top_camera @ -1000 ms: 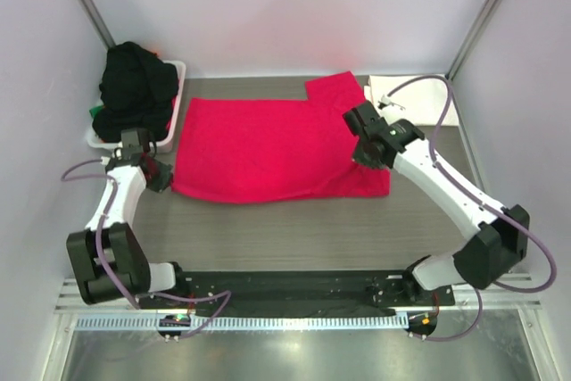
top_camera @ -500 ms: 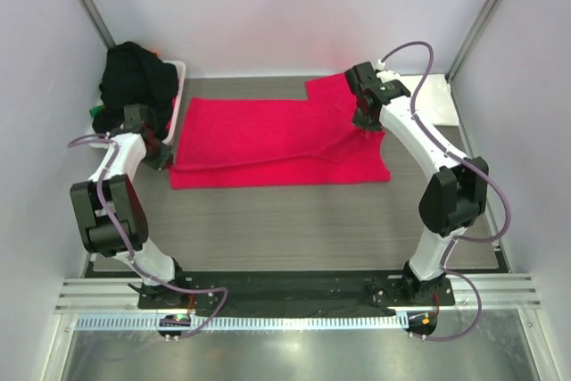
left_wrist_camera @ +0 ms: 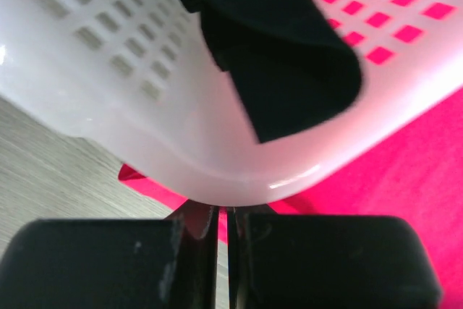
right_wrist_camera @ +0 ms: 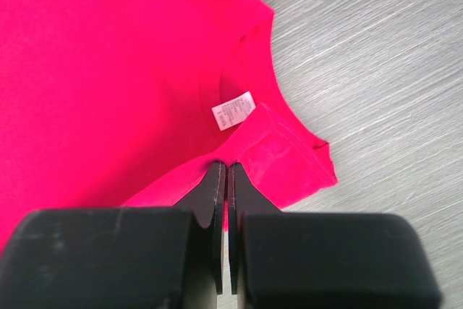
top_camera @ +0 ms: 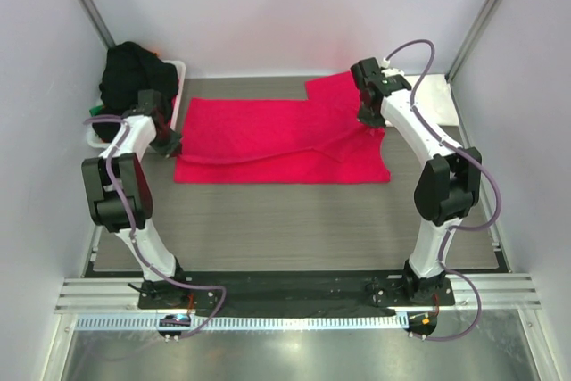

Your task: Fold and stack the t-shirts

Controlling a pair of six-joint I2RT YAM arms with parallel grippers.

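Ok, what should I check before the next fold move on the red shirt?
1. Left hand shut on the red t-shirt edge: ok.
2. Right hand shut on it beside the neck label: ok.
3. Left hand clear of the white basket: cannot tell, its corner sits right at the hand.
4. Shirt flat between the hands: not ok, a raised crease.
5. Black t-shirt inside the basket: ok, one flap over the rim.

Lab rig; white enclosure walls (top_camera: 294,15)

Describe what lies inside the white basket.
A heap of black cloth fills the white basket and hangs over its rim. Something green beneath the heap shows at the basket's left side.
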